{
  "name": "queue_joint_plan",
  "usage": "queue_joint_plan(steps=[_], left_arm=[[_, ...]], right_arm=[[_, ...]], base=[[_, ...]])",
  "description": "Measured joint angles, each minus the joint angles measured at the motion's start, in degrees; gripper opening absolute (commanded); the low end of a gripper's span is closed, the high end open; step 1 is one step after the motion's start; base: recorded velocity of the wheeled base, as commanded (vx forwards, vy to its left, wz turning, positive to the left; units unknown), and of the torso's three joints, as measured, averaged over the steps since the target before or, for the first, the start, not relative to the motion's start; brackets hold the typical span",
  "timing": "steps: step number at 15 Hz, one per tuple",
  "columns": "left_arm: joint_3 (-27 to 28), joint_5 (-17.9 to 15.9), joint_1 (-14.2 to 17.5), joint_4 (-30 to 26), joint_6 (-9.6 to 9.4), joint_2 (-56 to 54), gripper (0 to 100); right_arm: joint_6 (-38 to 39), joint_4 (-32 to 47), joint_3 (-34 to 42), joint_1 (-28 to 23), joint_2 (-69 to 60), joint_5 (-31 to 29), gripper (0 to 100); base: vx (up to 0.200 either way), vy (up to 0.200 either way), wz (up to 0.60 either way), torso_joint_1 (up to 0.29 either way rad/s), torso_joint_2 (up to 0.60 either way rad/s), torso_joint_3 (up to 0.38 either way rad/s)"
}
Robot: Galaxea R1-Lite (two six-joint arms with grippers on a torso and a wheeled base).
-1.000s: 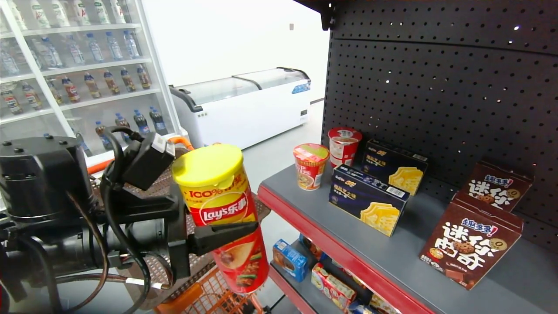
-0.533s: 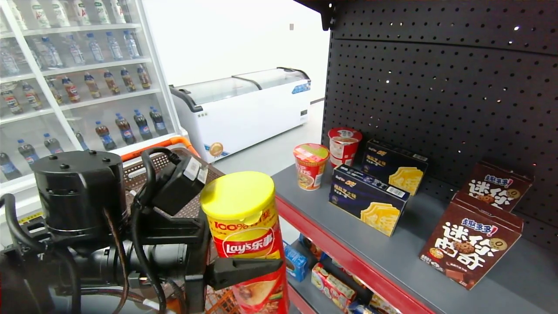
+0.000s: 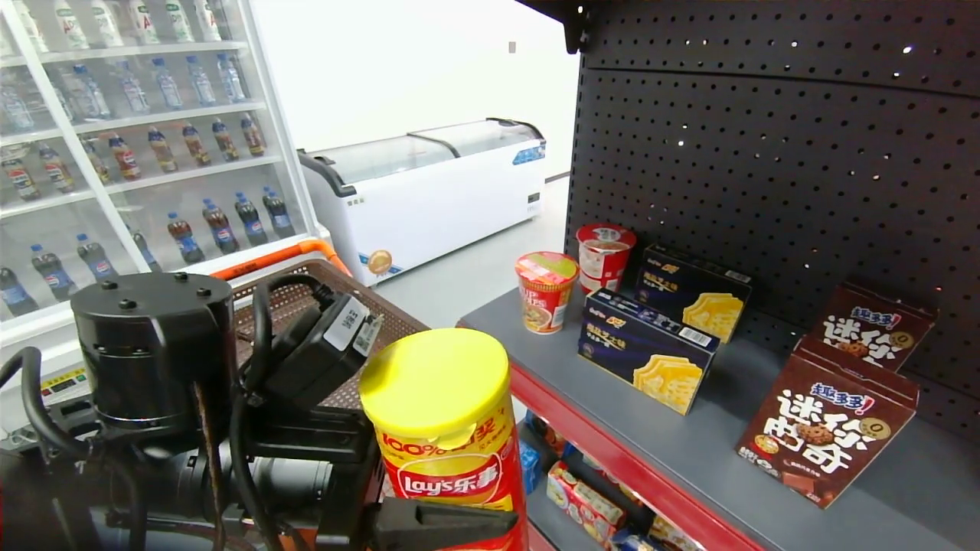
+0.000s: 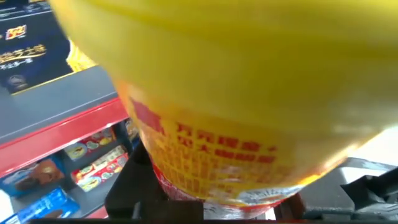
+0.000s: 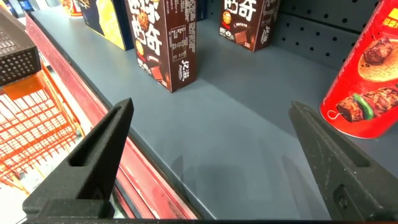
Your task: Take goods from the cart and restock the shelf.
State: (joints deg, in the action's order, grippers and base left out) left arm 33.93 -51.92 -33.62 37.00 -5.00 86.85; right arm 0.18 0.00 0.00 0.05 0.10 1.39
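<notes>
**Chips canister clamped in left jaws beside the shelf; right jaws spread over the deck**

The left gripper (image 3: 432,514) is clenched on a chips canister (image 3: 444,428), a red tube with a yellow lid. One black finger (image 3: 452,524) crosses the front of the tube well below the lid, and the tube's upper part stands above the finger, its lower part going on below. In the left wrist view the canister sits right against the camera. Beyond it run the red front edge of the shelf (image 3: 727,451) and packets on a lower tier (image 4: 93,171).

Past the held canister, on the grey shelf deck, stand two cup noodles (image 3: 545,291) near the shelf end. Next to them stand two dark blue boxes (image 3: 647,348) one behind the other, and further along two brown cookie boxes (image 3: 827,425). All of these are well apart from the left jaws. Behind the jaws sits the cart (image 3: 276,254), with its orange handle and brown mesh.

The right gripper (image 5: 211,155) is released, its black fingers (image 5: 93,168) spread wide with bare grey deck between them. Ahead of the jaws stand the brown cookie boxes. A second red canister (image 5: 367,87) stands on the deck just past one fingertip, not touching it. The cart's orange wire lies beyond the other finger, off the shelf's red edge.
</notes>
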Motion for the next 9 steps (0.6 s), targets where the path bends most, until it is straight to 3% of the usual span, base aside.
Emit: queue_joint_plan(steps=[9], left_arm=[[-0.09,-0.13,-0.50,0.02,0.00,0.30,0]], right_arm=[[-0.05,0.02,0.00,-0.02,0.00,0.02,100]], base=[[0.000,0.000,-0.60,0.002,0.00,0.005]])
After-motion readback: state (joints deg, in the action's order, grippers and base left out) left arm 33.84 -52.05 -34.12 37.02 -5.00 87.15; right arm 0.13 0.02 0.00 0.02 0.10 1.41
